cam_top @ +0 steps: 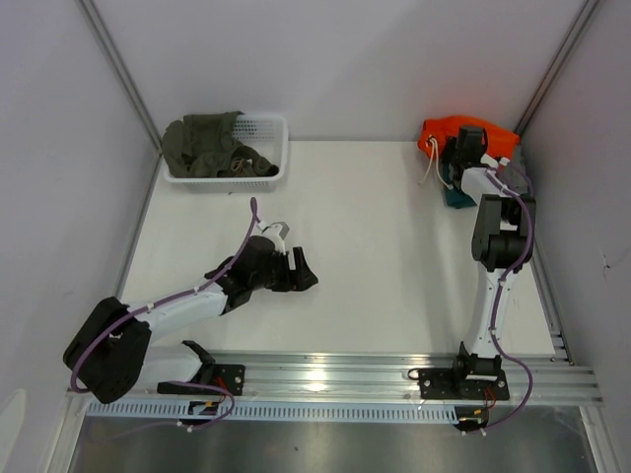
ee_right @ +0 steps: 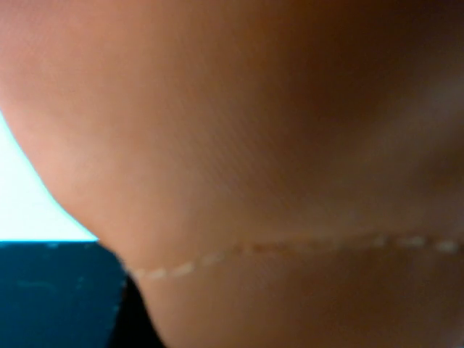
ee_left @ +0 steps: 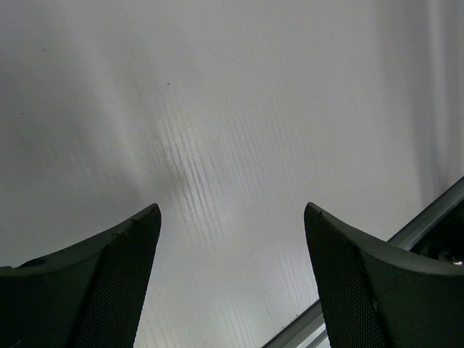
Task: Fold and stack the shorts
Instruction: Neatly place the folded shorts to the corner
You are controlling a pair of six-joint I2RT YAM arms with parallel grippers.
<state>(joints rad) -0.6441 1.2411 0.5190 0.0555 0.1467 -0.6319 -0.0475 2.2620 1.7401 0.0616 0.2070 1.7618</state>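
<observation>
Left gripper point(cam_top: 304, 268) is spread above the table point(cam_top: 375, 227). Right gripper point(cam_top: 463, 145) is on the shorts point(cam_top: 441, 128) at 1 o'clock; I cannot tell its state.

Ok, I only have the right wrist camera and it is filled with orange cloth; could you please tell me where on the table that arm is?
Observer: The right gripper is at the orange shorts, which lie bunched in the far right corner of the table.
Operator: Thank you. Is the left arm holding anything?
Observer: No, the left gripper is open over bare table, left of the middle.
Operator: And is anything else out there?
Observer: A white basket in the far left corner holds an olive-green garment.
</observation>
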